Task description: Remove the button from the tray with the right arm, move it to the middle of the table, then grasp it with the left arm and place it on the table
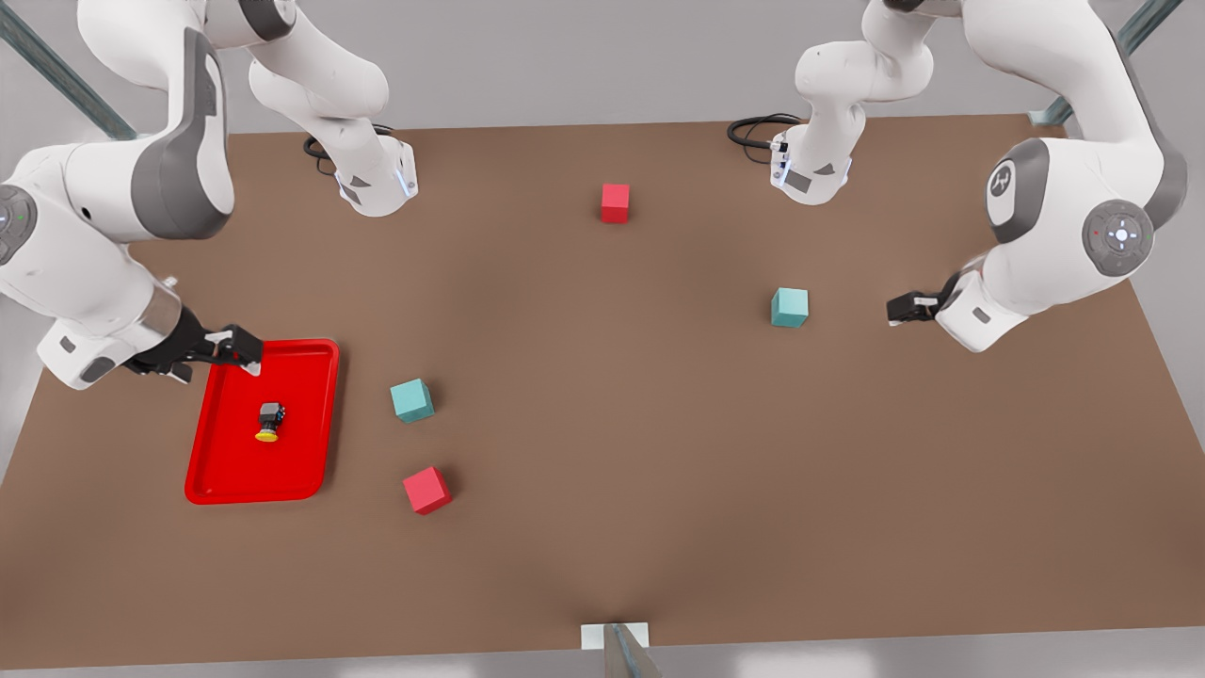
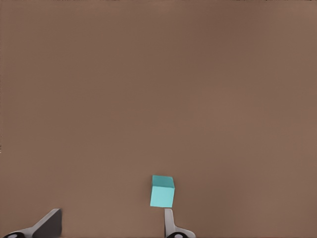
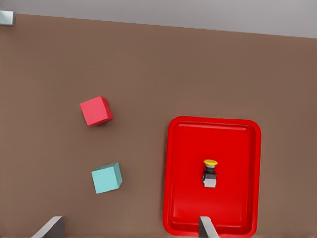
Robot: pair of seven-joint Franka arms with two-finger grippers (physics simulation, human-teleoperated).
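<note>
The button [image 1: 270, 421] [image 3: 210, 173], dark-bodied with a yellow cap, lies on its side in the middle of the red tray [image 1: 235, 461] [image 3: 233, 144] at the front view's left. Above the tray's far edge my right gripper [image 1: 247, 356] [image 3: 129, 229] hovers open, a short way from the button and holding nothing. At the front view's right my left gripper [image 1: 899, 309] [image 2: 111, 227] waits open over the brown table [image 1: 602, 424], just beside a teal cube [image 1: 789, 307] [image 2: 162, 191].
Next to the tray sit a second teal cube [image 1: 411, 400] [image 3: 106, 178] and a red cube [image 1: 426, 490] [image 3: 96, 110]. Another red cube [image 1: 615, 202] rests at the far middle. Both arm bases stand along the far edge.
</note>
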